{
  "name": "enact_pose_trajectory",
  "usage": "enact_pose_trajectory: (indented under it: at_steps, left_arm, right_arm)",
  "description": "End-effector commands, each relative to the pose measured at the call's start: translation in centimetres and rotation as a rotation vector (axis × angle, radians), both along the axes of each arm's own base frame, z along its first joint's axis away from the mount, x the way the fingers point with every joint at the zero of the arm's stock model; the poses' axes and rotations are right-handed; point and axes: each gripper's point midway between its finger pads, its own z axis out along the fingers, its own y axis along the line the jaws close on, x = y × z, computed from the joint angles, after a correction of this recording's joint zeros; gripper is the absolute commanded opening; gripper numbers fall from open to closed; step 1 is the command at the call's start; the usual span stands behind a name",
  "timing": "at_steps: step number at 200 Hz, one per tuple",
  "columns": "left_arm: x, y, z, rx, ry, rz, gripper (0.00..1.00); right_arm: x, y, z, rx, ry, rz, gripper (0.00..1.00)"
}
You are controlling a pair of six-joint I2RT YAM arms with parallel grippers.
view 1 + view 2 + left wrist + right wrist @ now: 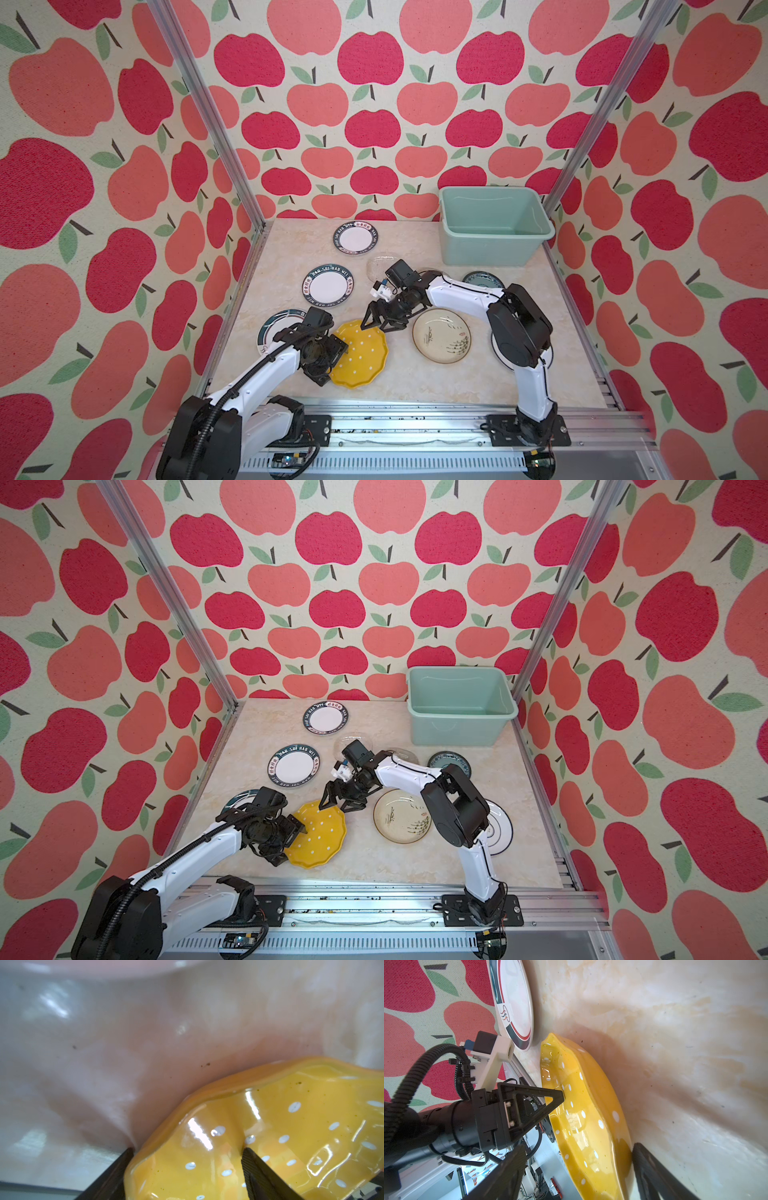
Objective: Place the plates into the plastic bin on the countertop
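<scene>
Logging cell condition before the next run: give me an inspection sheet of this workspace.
Surface: beige marble-patterned countertop, glossy, few dark specks.
Job's things: mint-green rectangular plastic bin empty; yellow scalloped dotted plate, cream ink-drawn plate and others outside it, on countertop.
Clutter: nothing seen.
Grippers: left pincer and right pincer open, each astride the yellow plate's rim.
Cables: black corrugated conduit along left arm.
Surroundings: apple-print walls, aluminium rails.

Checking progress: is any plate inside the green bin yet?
No, the plastic bin shows only its bare floor in both top views.
</scene>
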Motion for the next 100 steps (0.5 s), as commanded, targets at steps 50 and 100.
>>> enact_pose_trajectory:
  at_steps: [50,100]
  left_arm:
    - [4.4,-2.4,2.8,-0.149,-0.278,-0.031,0.83]
    - [4.3,-2.1,2.7,-0.158,-0.29,-0.014,0.83]
  right_arm:
    - [-2.7,0.3,1.5,0.076,0.16,0.031,0.8]
    - [-2.2,-0.4,0.5,0.015,0.145,0.0,0.8]
